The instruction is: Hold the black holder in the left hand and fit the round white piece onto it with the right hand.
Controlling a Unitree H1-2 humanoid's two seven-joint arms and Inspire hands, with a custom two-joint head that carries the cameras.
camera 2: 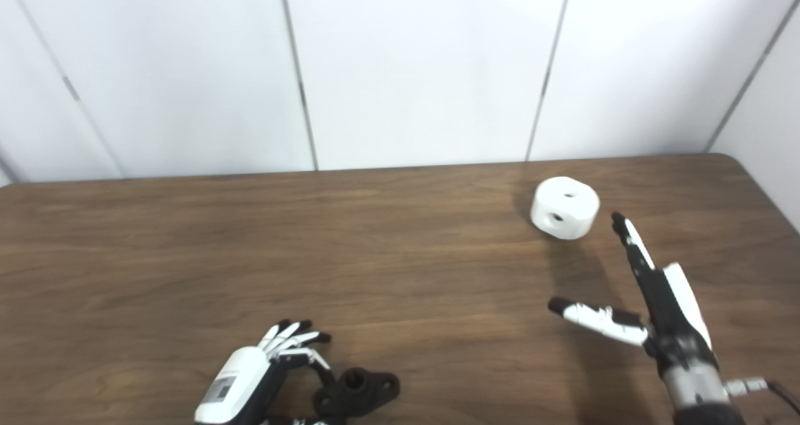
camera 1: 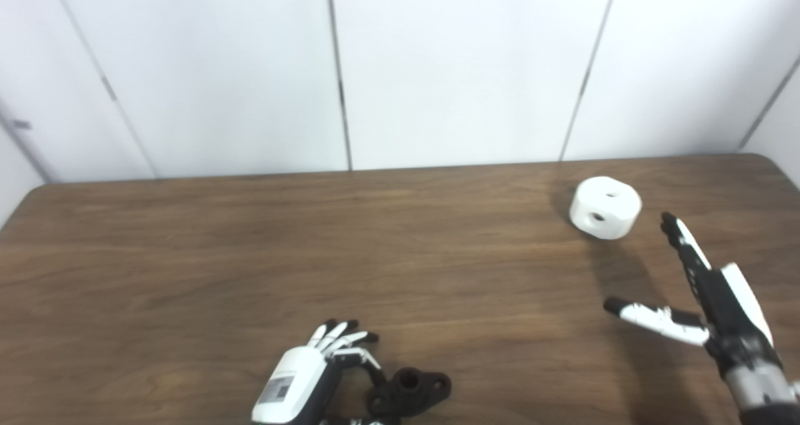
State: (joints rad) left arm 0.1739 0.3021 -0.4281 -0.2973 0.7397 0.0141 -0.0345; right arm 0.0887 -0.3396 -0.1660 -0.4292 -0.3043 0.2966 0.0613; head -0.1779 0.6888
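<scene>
The black holder (camera 1: 409,390) is held in my left hand near the front edge of the wooden table; it also shows in the right eye view (camera 2: 357,390). My left hand (camera 1: 312,375) is just left of it, fingers half curled and apart, thumb closed on the holder's left end, gripping it. The round white piece (camera 1: 605,207), with two dark holes, sits at the far right of the table. My right hand (camera 1: 700,294) is open, fingers stretched out and thumb spread, in front of and a little right of the white piece, not touching it.
A white panelled wall (camera 1: 437,69) stands right behind the table's far edge. The table's right corner (camera 1: 775,162) is close to the white piece. Bare wood lies between the two hands.
</scene>
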